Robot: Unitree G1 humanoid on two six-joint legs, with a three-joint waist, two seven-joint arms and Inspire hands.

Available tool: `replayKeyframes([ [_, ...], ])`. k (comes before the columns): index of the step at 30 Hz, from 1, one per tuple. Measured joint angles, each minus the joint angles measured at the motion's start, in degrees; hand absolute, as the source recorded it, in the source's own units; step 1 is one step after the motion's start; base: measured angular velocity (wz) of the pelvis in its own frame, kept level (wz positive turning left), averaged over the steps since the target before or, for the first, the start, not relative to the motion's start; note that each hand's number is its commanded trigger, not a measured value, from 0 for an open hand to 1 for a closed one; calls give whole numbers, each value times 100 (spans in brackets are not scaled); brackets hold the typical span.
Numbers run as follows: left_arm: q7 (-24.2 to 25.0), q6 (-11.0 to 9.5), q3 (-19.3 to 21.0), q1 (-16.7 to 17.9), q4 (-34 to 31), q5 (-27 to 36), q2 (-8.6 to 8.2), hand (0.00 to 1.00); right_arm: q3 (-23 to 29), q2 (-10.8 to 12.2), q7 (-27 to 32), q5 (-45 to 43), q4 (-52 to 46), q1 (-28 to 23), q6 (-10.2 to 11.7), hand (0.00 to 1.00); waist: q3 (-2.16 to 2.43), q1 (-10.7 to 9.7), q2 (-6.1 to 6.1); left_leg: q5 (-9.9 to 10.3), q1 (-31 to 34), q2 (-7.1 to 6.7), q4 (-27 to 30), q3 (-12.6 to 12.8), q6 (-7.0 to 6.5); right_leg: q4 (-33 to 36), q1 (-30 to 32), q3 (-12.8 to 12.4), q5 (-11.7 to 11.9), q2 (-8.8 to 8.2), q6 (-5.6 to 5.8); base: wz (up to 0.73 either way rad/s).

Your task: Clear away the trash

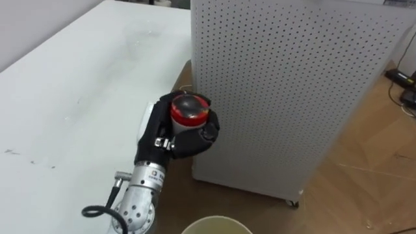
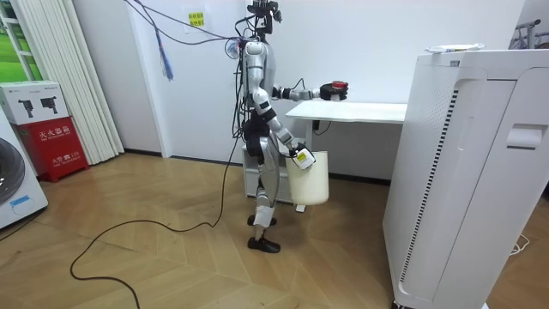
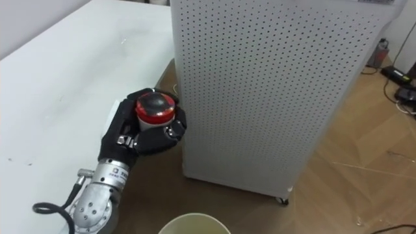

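A round red piece of garbage with a dark top sits in my left hand, whose fingers curl round it. The hand is held out above the right edge of the white table, close to the perforated white cabinet. In the room view I stand at the table's end with the red thing raised at chest height. My right hand hangs low at my side, holding a white bucket. The bucket's rim shows at the bottom of the eye view.
A tall white perforated cabinet on small wheels stands right beside the table, a narrow gap of wood floor between them. In the room view a red box and a washing machine stand far to the left.
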State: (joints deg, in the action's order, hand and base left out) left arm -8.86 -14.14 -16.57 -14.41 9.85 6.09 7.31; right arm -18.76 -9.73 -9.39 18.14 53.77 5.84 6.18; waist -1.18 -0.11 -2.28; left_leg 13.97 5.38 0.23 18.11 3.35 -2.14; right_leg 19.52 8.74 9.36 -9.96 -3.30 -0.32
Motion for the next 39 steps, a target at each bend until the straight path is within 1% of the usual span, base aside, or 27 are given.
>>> replayKeyframes([
  [2, 141, -2, -52, 70, -192, 16, 23, 100, 46, -47, 12, -10, -217, 56, 0, 100, 5, 28, 35, -1, -3, -4, -8, -12, -1, 7, -2, 26, 0, -13, 0, 0],
  [4, 259, -5, -58, 163, -225, 59, 22, 100, 93, -84, -2, -10, -300, 144, 13, 100, 7, 25, 56, -4, -7, -5, -17, -19, -4, 7, -5, 35, 0, -15, 0, 0],
  [8, 444, -2, -67, 362, -224, 57, 36, 100, 215, -112, 1, -10, -341, 254, 27, 100, 2, 24, 65, -7, 9, -2, -18, -51, -1, 3, -7, 94, -1, -22, 0, 5],
  [11, 543, 1, -68, 416, -225, 54, 65, 100, 222, -139, 10, -10, -345, 256, 27, 100, 2, 21, 65, -7, 16, -3, -18, -55, -1, -1, -7, 112, -1, -28, 0, 0],
  [12, 580, 4, -82, 418, -224, 53, 94, 100, 222, -142, 13, -10, -344, 256, 27, 100, 2, 22, 64, -7, 27, -5, -19, -56, -1, -12, -3, 134, -1, -34, 0, 0],
  [14, 625, 4, -168, 460, -219, 51, 210, 100, 215, -135, 26, -14, -342, 254, 27, 100, -2, 23, 71, -8, 41, -5, -21, -42, -2, -34, -3, 166, 0, -39, 0, 0],
  [21, 860, 67, -238, 787, -219, 53, 343, 100, 213, -131, 66, -19, -343, 253, 15, 100, -7, 26, 79, -8, 97, -4, -35, -33, -2, -79, 31, 179, 0, -39, 0, 0],
  [23, 943, 110, -236, 894, -219, 45, 357, 100, 213, -130, 82, -61, -348, 254, 15, 100, -7, 35, 79, -8, 112, -4, -38, -31, -2, -83, 47, 179, 0, -39, 0, 0],
  [28, 1062, 129, -248, 1026, -219, -8, 366, 100, 214, -141, 118, -76, -350, 255, 15, 100, -7, 45, 79, -8, 112, -5, -50, -33, -2, -84, 59, 168, -1, -40, 0, -1],
  [31, 1090, 162, -278, 1088, -219, -5, 366, 96, 214, -142, 124, -81, -349, 254, 15, 100, -4, 44, 83, -8, 111, -5, -56, -26, -2, -85, 66, 166, -1, -35, 0, -1],
  [32, 1102, 163, -279, 1100, -219, -4, 365, 91, 214, -142, 124, -81, -349, 254, 15, 100, -3, 43, 84, -8, 108, -5, -59, -26, -3, -85, 65, 165, -1, -35, 0, 0],
  [33, 1142, 165, -284, 1131, -219, 3, 368, 80, 213, -145, 123, -76, -349, 254, 15, 100, 1, 41, 91, -9, 101, -3, -60, -19, -3, -85, 62, 164, -1, -33, 0, 0],
  [34, 1199, 169, -293, 1167, -218, 3, 368, 78, 212, -157, 122, -69, -349, 254, 15, 100, 4, 41, 104, -9, 95, -3, -60, -17, -3, -85, 58, 164, -1, -33, 0, 0],
  [35, 1219, 171, -307, 1179, -217, 3, 370, 71, 212, -165, 122, -67, -349, 254, 15, 100, 2, 42, 112, -9, 90, -3, -59, -17, -3, -86, 52, 165, -1, -34, 0, 0],
  [36, 1254, 172, -349, 1194, -200, 3, 372, 56, 210, -177, 122, -68, -349, 254, 15, 100, 3, 48, 127, -9, 83, -3, -60, -16, -3, -85, 45, 165, -1, -34, 0, 0],
  [37, 1314, 172, -388, 1212, -180, 1, 372, 39, 212, -179, 122, -78, -350, 256, 15, 100, 5, 41, 133, -10, 77, -3, -62, -14, -4, -84, 43, 160, -1, -34, 0, 0],
  [38, 1368, 171, -440, 1224, -120, -1, 368, 0, 211, -190, 111, -98, -349, 256, 15, 100, 4, 32, 137, -11, 72, -3, -65, -15, -5, -83, 38, 149, -1, -35, 0, 0],
  [39, 1404, 172, -473, 1226, -59, -5, 369, 0, 211, -194, 106, -100, -348, 256, 15, 100, 4, 31, 138, -13, 67, -4, -70, -13, -5, -79, 37, 145, -1, -35, 0, 0],
])
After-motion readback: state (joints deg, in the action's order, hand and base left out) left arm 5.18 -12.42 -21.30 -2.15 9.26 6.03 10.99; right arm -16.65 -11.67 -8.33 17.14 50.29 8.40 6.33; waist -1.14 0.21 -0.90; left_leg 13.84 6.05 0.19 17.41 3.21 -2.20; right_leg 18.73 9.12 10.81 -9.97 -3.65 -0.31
